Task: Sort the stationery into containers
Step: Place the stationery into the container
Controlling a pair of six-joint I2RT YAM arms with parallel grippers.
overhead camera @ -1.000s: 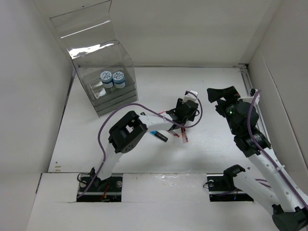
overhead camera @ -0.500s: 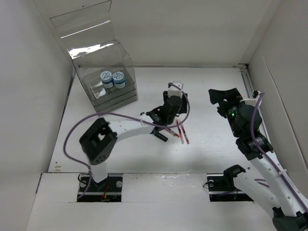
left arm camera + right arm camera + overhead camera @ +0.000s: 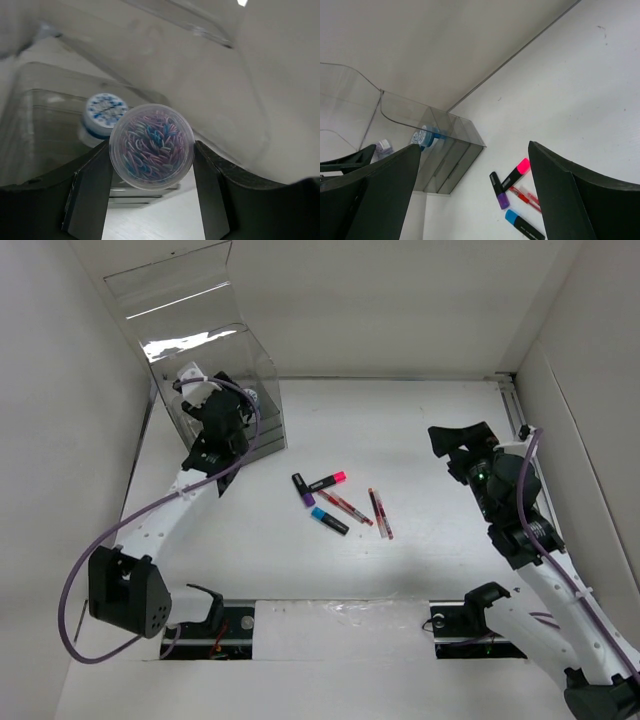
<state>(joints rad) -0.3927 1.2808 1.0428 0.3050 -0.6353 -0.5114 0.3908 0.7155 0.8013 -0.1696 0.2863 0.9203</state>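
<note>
We should lower the clear round tub (image 3: 150, 142) of pink, blue and white clips, pinched by the left claw (image 3: 151, 150), straight into the open top of the clear plastic drawer organizer (image 3: 262, 435) at upper left in the overhead view. It belongs just beside the blue-white roll (image 3: 104, 107), released only once seated. The right claw (image 3: 475, 146) hangs spread and empty at right, black markers (image 3: 326, 481) and red pens (image 3: 380, 513) lie mid-tabletop (image 3: 430, 430), and we can read no writing anywhere.

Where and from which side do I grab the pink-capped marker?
Probably pinch the pink-capped marker across its barrel near the cap, from straight above: it lies flat, its black end close to the purple-capped marker, its cap end clear.
</note>
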